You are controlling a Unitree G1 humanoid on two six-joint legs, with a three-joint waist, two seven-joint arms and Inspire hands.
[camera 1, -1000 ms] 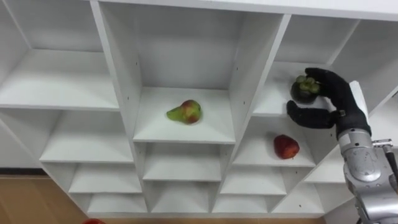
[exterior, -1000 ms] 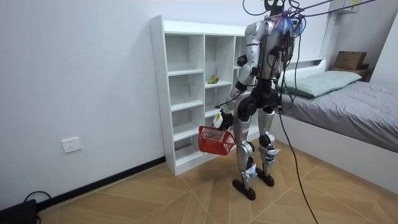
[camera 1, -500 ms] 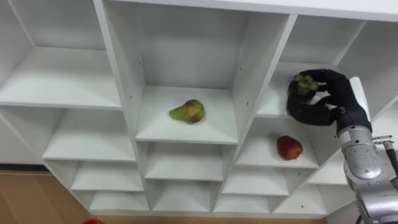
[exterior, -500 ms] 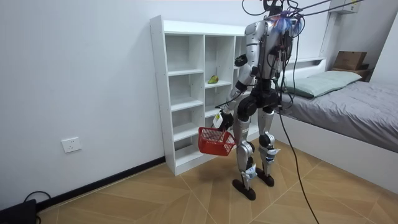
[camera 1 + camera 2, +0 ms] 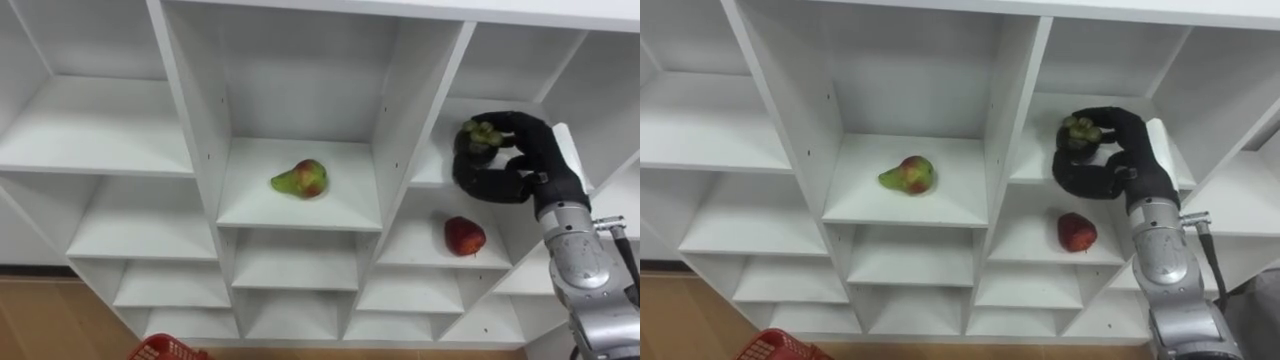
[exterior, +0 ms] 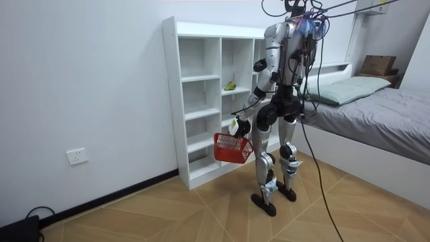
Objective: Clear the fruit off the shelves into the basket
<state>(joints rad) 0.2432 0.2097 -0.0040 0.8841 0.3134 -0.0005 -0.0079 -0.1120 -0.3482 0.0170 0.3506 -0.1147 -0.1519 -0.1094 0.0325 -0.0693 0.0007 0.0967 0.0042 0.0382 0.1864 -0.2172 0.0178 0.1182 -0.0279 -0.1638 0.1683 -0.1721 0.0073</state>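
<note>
The right hand (image 5: 535,165) was curled tight round a dark green-topped fruit (image 5: 478,132) in the right column of the closet (image 5: 400,120), above a red apple (image 5: 463,236), with a pear (image 5: 299,179) in the middle column, while the left hand (image 6: 235,126) gripped the handle of a red basket (image 6: 232,149).

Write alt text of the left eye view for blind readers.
The robot's right hand is curled round a dark mangosteen at the right column of a white closet. A pear lies in the middle compartment, a red fruit one shelf below the hand.
</note>
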